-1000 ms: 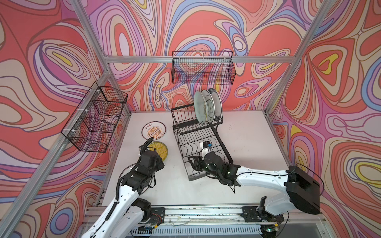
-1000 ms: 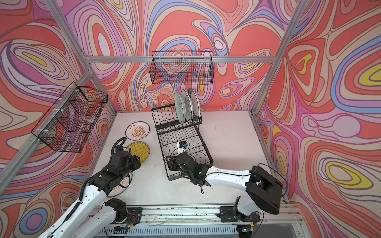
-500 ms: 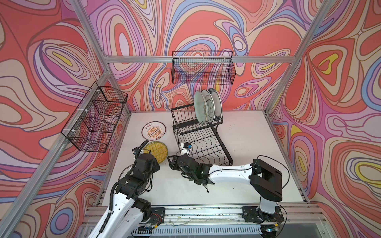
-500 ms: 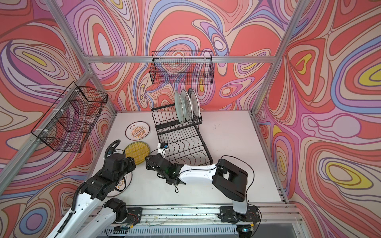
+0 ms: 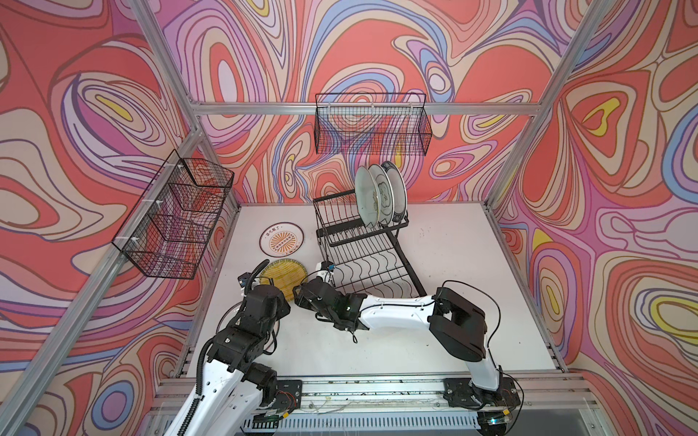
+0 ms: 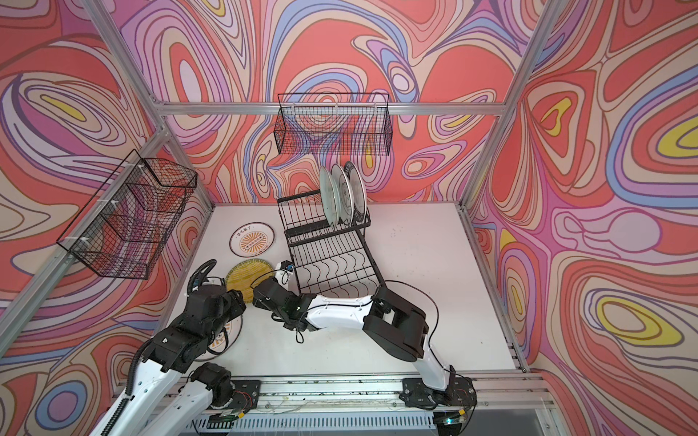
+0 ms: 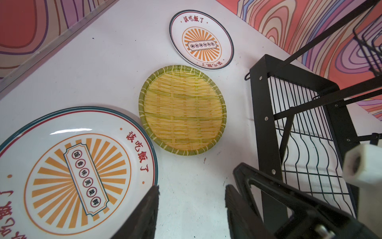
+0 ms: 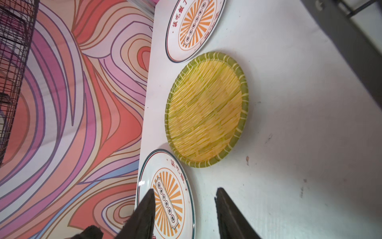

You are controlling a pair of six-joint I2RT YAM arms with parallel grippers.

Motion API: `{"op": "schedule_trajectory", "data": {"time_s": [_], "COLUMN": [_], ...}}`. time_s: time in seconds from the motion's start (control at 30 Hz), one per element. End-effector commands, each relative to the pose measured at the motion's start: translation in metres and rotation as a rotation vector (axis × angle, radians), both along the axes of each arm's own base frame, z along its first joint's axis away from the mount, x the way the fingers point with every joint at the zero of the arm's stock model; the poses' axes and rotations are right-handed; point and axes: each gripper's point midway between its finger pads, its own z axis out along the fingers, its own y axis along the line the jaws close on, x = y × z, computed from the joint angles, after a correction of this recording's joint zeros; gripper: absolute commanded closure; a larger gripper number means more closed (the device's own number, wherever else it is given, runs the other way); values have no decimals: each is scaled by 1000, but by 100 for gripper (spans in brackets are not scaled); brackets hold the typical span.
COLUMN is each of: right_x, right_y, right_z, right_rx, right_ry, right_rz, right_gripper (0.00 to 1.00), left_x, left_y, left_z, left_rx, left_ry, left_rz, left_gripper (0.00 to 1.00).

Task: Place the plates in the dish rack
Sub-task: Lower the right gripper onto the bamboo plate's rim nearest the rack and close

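Both sets of jaws part-open, empty: left gripper (image 7: 192, 190) at near sunburst plate (image 7: 78, 169), frame-cropped here and mostly arm-hidden in both top views; right gripper (image 8: 185, 191) near yellow woven plate (image 8: 206, 109); three plates (image 5: 379, 196) upright in dish rack (image 5: 362, 260).

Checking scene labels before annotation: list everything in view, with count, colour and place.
sunburst plates: 2, white with orange, flat on the table; one near the back wall, one by the left arm
woven plate: 1, yellow with green rim, flat between them
racked plates: 3, whitish, one dark-rimmed, upright in the raised tier
dish rack: 1, black wire, mid-table
wire baskets: 2, black mesh; left wall, back wall
table: 1, white
left gripper: black, open, empty
right gripper: black, open, empty, reaching across the middle
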Motion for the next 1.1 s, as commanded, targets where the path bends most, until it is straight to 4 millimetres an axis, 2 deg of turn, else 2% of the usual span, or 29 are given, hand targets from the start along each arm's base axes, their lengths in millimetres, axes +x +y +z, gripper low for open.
{"op": "schedule_trajectory", "data": {"time_s": [0.0, 0.17, 0.47, 1.07], "right_x": [0, 8, 19, 37], "right_y": [5, 7, -11, -23], "right_z": [-24, -45, -68, -98], "right_rx": [-26, -48, -83, -116], "right_ry": [76, 119, 162, 210], "right_rz": [0, -16, -64, -104], "right_gripper": [51, 50, 49, 49], "left_x": [-4, -4, -2, -4], "left_y": [3, 2, -3, -7], "left_z": [6, 5, 10, 8], "left_rx": [-11, -17, -39, -63], "left_ry": [-5, -4, -5, -22], "left_rz": [16, 11, -3, -22], "left_gripper": [45, 45, 45, 45]}}
